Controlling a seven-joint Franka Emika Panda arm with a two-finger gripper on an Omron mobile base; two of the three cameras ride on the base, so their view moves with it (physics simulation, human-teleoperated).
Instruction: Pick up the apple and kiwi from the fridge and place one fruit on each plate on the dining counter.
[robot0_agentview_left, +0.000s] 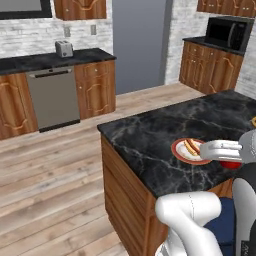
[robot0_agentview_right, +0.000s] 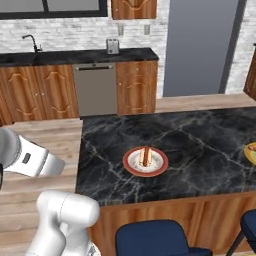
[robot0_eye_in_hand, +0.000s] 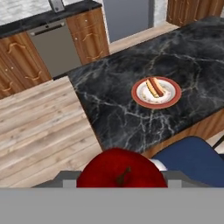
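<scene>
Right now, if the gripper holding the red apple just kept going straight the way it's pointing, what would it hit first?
Probably the black white-veined marble top of the dining counter, short of the white red-rimmed plate with the sausage in a bun. The glossy red apple would likely touch first, though depth is unclear.

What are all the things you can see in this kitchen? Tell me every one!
apple: one, glossy red, close up at the bottom of the hand view, between the fingertips.
white plate: one, red-brown rim, on the dining counter, a sausage in a bun on it.
yellowish plate: one, cut off at the right edge of the right base view.
dining counter: one, black veined marble, reddish wooden base.
chairs: blue, at the counter's near side.
dishwasher: one, grey, under the wall counter.
toaster: one, silver, on the wall counter.
microwave: one, black, far right.
faucet: one, dark, far left.
gripper: one, white, above the counter beside the white plate.
</scene>
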